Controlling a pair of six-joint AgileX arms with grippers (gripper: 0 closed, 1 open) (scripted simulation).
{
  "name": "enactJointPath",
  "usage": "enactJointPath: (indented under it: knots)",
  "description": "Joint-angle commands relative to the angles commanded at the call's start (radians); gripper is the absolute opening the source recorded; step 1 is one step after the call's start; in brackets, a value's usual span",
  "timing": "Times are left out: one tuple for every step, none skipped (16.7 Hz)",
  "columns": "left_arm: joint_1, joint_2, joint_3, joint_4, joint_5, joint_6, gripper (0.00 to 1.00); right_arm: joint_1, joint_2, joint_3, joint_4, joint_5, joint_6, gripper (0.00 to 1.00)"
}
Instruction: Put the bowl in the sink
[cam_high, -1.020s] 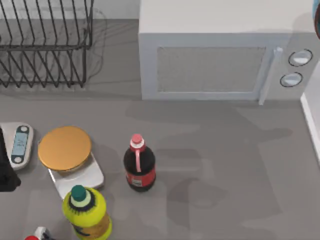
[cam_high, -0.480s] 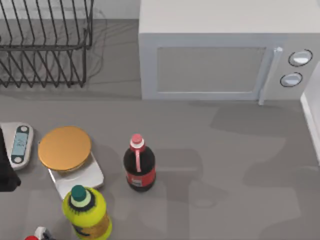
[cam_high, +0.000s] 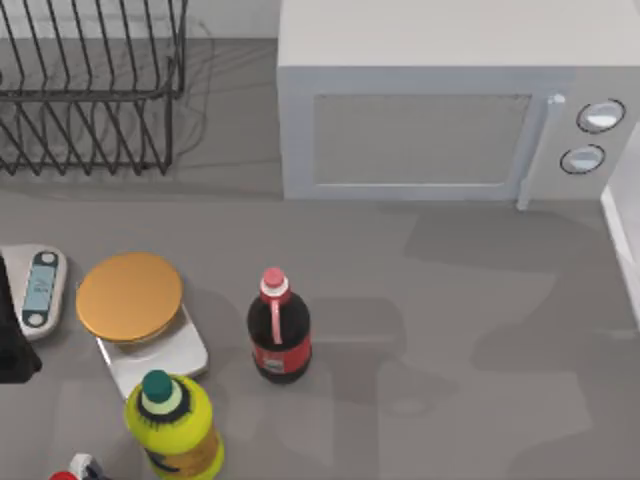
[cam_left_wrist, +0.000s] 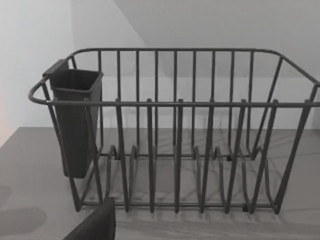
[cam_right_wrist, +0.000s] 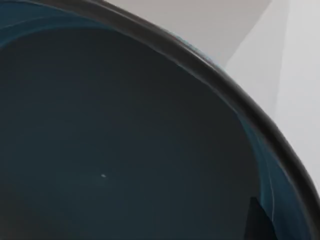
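The wide round bowl with a dark blue inside and a dark rim lies very close before the right wrist camera, its curved edge running across pale walls behind; whether the right arm's fingers are clenched on it I cannot tell. From above, the grey tabletop carries a white microwave oven with two round knobs at the back and a black wire dish rack at the back left. Nearer the front left stand a flat golden-orange disc on a silver scale base, a small white scale with a blue display, a dark cola bottle with a red label and pink cap, and a yellow bottle with a green cap. The left arm sits parked at the left edge of the tabletop, its wrist camera facing the rack and the rack's dark cutlery cup; the state of its fingers I cannot tell.
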Motion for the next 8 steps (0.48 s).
enactJointPath:
  knots:
    - [0.0,0.0,0.0,0.0,0.0,0.0,1.0,0.024,0.014,-0.004,0.031,-0.004,0.006,0.0]
    - [0.0,0.0,0.0,0.0,0.0,0.0,1.0,0.049,0.038,-0.008,0.072,-0.009,0.012,0.0]
    - [0.0,0.0,0.0,0.0,0.0,0.0,1.0,0.07,0.073,-0.012,0.123,-0.015,0.016,0.0]
    - [0.0,0.0,0.0,0.0,0.0,0.0,1.0,0.087,0.118,-0.016,0.183,-0.021,0.02,0.0]
    - [0.0,0.0,0.0,0.0,0.0,0.0,1.0,0.099,0.173,-0.023,0.255,-0.025,0.021,0.0]
    - [0.0,0.0,0.0,0.0,0.0,0.0,1.0,0.106,0.238,-0.032,0.333,-0.027,0.019,0.0]
    - [0.0,0.0,0.0,0.0,0.0,0.0,1.0,0.106,0.313,-0.043,0.413,-0.026,0.016,0.0]
    - [0.0,0.0,0.0,0.0,0.0,0.0,1.0,0.101,0.392,-0.056,0.492,-0.022,0.012,0.0]
